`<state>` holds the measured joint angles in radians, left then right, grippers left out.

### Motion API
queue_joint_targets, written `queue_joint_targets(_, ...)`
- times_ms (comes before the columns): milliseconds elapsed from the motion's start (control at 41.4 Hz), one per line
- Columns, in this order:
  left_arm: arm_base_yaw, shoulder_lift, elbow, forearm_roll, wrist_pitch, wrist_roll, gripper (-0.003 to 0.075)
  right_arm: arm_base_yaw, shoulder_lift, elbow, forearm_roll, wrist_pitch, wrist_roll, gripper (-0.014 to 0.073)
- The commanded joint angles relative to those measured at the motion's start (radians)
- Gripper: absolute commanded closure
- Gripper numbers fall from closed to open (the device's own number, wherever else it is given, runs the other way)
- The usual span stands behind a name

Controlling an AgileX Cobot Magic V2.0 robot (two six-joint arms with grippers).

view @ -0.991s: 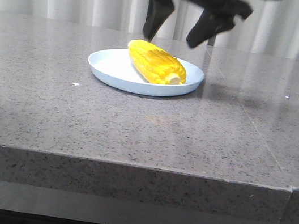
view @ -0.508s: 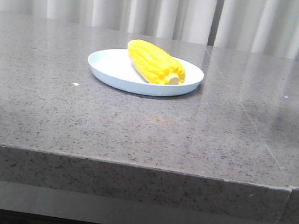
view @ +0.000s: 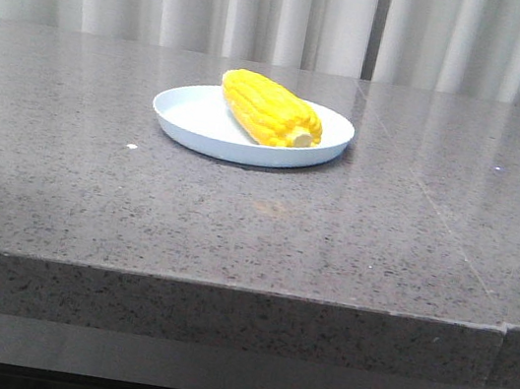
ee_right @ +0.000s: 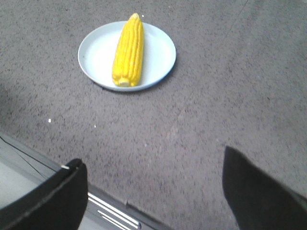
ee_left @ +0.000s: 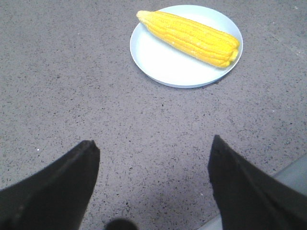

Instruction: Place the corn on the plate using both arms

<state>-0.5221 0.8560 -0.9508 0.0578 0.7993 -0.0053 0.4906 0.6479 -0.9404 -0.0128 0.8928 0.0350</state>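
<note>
The yellow corn (view: 270, 108) lies on the pale blue plate (view: 192, 121) in the middle of the grey stone table, its pale stub end facing front right. Corn (ee_left: 191, 37) and plate (ee_left: 158, 67) also show in the left wrist view, and corn (ee_right: 128, 50) and plate (ee_right: 96, 57) in the right wrist view. My left gripper (ee_left: 152, 143) is open and empty, high above the table, well back from the plate. My right gripper (ee_right: 152, 163) is open and empty, above the table's front edge. Neither gripper shows in the front view.
The table's front edge (view: 225, 287) runs across the front view, with a seam at the right (view: 505, 330). White curtains (view: 291, 10) hang behind the table. A small white speck (view: 130, 146) lies left of the plate.
One second ago a black gripper hung open just above the corn in the front view. It has risen out of that view. The corn and plate have not moved.
</note>
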Motion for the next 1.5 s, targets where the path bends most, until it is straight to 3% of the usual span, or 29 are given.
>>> queue_joint_targets(0,-0.008,-0.006,-0.026,-0.003,-0.069,-0.010,0.0247,-0.001,-0.067,0.021,-0.018,-0.051,-0.012,-0.0009)
queue_joint_targets(121,-0.008,-0.006,-0.026,-0.003,-0.069,-0.010,0.0253,-0.001,-0.133,0.057,-0.018,-0.051,-0.012,0.0015)
queue_joint_targets(193,-0.008,-0.006,-0.026,-0.003,-0.069,-0.010,0.0293,-0.001,-0.156,0.064,-0.018,-0.051,-0.012,0.0089)
queue_joint_targets(411,-0.008,-0.006,-0.026,-0.003,-0.069,-0.010,0.0547,-0.001,-0.168,0.064,-0.018,-0.041,-0.012,0.0510)
queue_joint_targets(532,-0.008,-0.006,-0.026,-0.003,-0.069,-0.010,0.0689,-0.001,-0.168,0.064,-0.018,-0.040,-0.012,0.0669)
queue_joint_targets(580,-0.008,-0.006,-0.026,-0.001,-0.069,-0.010,0.0741,-0.001,-0.168,0.064,-0.018,-0.041,-0.012,0.0656)
queue_joint_targets(1330,-0.003,-0.041,-0.004,-0.003,-0.075,-0.010,0.0741,-0.001,-0.168,0.064,-0.018,-0.032,-0.012,0.0662)
queue_joint_targets(1475,0.062,-0.123,0.077,0.000,-0.169,-0.010,0.0741,-0.001,-0.168,0.064,-0.018,-0.032,-0.012,0.0662)
